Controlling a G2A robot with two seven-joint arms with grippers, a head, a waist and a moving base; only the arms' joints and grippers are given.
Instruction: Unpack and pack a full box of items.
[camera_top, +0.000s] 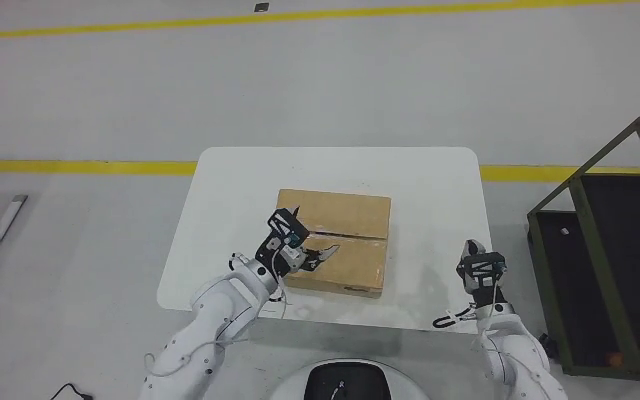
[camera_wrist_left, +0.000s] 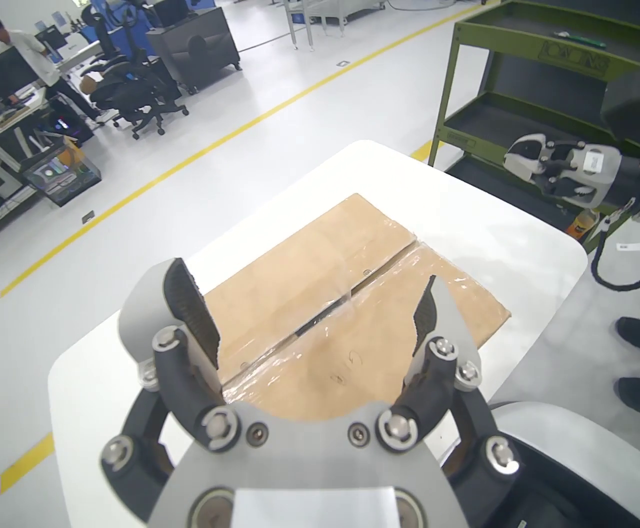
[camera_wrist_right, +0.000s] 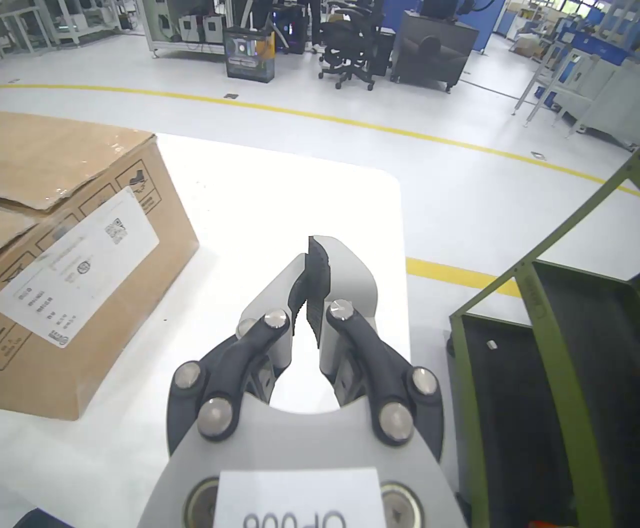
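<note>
1. The box (camera_top: 333, 240) is plain brown cardboard, with glossy clear tape (camera_wrist_left: 385, 290) along its top seam and a white label (camera_wrist_right: 75, 270) printed in black on one side.
2. The tabletop (camera_top: 430, 200) is white.
3. The left claw (camera_wrist_left: 303, 280) and right claw (camera_wrist_right: 311, 260) are silver-grey metal with black ribbed pads.
4. The floor (camera_top: 300, 80) is pale grey with yellow lines.
5. The cart (camera_wrist_left: 446, 90) is olive green with black shelves.
</note>
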